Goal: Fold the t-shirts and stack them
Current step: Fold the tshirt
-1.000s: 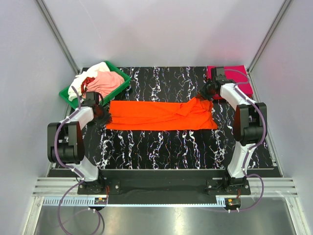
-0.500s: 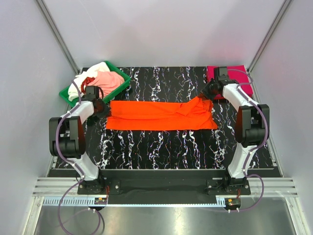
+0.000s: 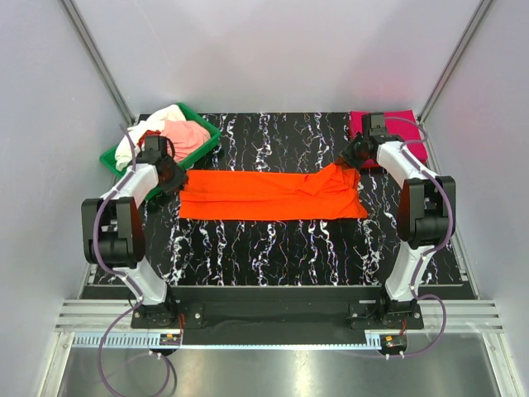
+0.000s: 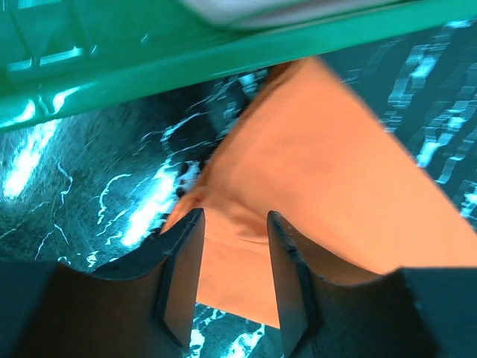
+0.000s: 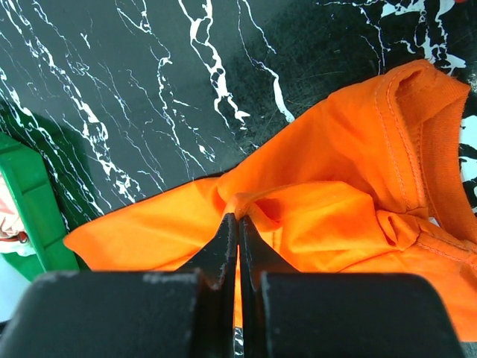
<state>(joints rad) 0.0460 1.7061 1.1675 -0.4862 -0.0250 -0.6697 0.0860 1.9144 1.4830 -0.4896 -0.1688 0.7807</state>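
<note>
Now the left gripper (image 4: 235, 220) has edged toward the green tray (image 4: 112, 71), its jaws apart over the orange t-shirt's (image 3: 264, 195) corner. The right gripper (image 5: 238, 221) stays pinched on a fold of it.

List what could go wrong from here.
1. The right gripper pinches only a small bunched fold of the orange shirt; a pull might slip off or skew it.
2. The left gripper is open at the shirt's corner, close to the tray; it might miss the edge or nudge the tray.
</note>
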